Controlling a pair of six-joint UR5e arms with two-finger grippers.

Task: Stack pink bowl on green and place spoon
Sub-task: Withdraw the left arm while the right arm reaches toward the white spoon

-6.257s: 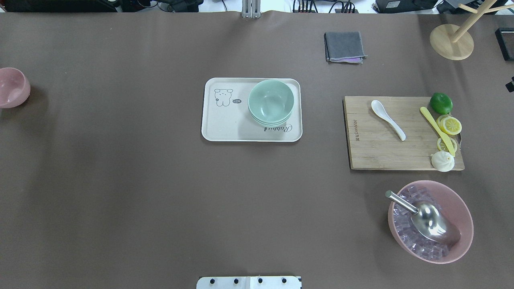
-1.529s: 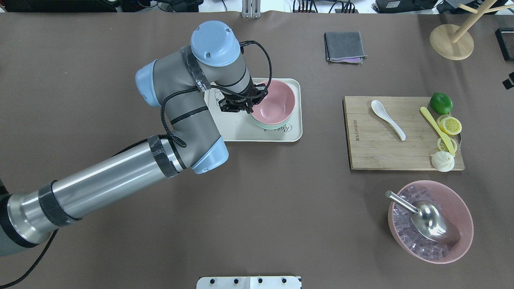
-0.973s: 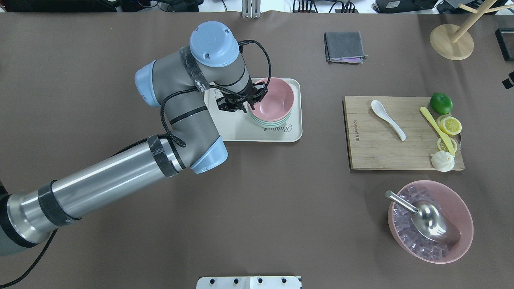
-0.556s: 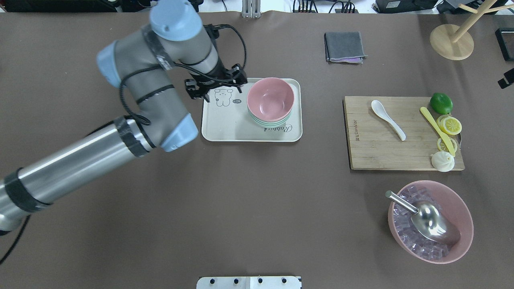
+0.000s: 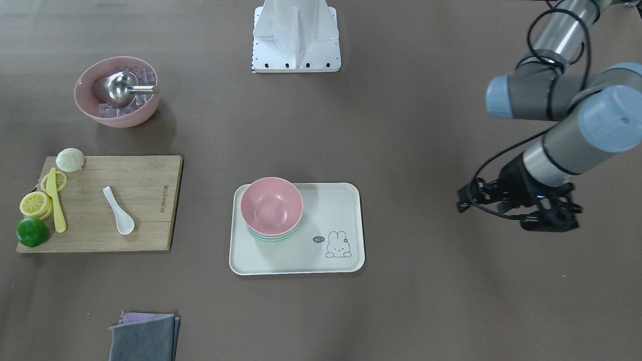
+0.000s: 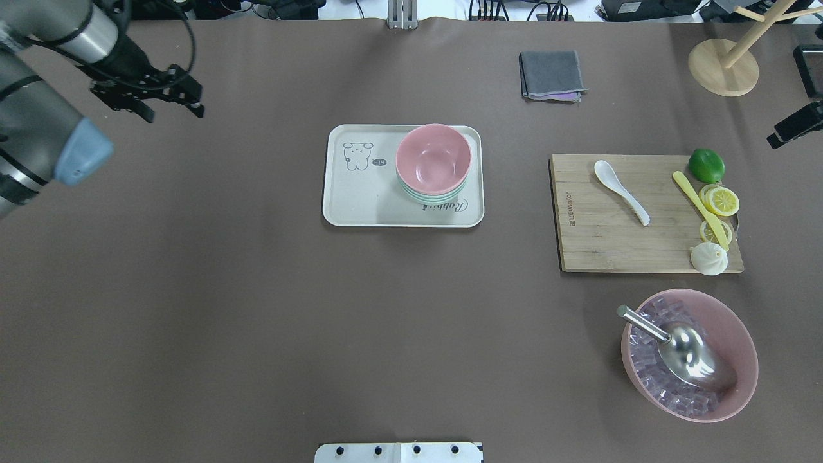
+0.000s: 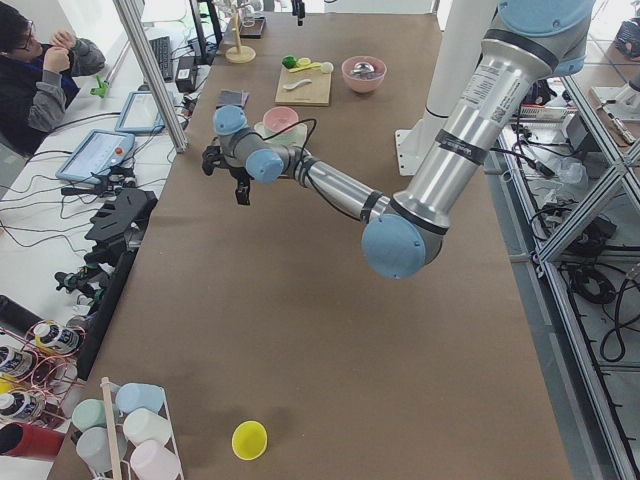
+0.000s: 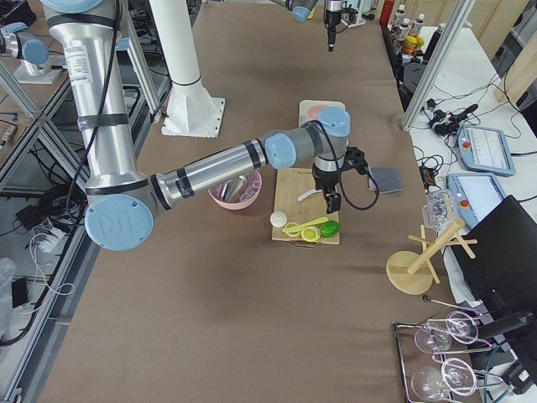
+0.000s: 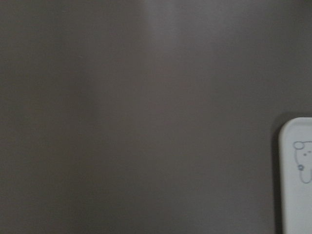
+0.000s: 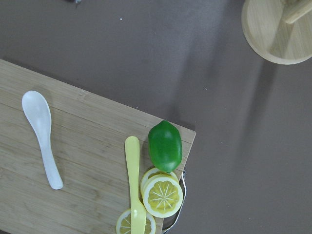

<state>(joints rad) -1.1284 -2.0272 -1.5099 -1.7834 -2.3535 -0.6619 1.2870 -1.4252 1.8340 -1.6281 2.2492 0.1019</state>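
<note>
The small pink bowl (image 6: 432, 161) (image 5: 271, 205) sits nested upright on the mint-green bowls (image 6: 431, 196) (image 5: 273, 238), at the right end of the cream tray (image 6: 360, 199). The white spoon (image 6: 620, 191) (image 10: 41, 136) lies flat on the wooden cutting board (image 6: 598, 238), handle toward the near right. My left gripper (image 6: 170, 106) (image 5: 501, 213) hangs open and empty over bare table, far left of the tray. Only a black part of my right gripper (image 6: 794, 125) shows at the right edge, right of the board; whether it is open I cannot tell.
On the board's right end lie a yellow knife (image 6: 697, 206), a lime (image 6: 706, 165), lemon slices (image 6: 721, 200) and a bun (image 6: 708, 258). A larger pink bowl (image 6: 749, 360) with ice and a metal scoop (image 6: 691, 354) stands near right. A grey cloth (image 6: 551, 75) and a wooden stand (image 6: 723, 67) are at the back.
My left gripper let go of the pink bowl, now resting on the green ones, and drew back far to the left. The right gripper has edged in from the right.
</note>
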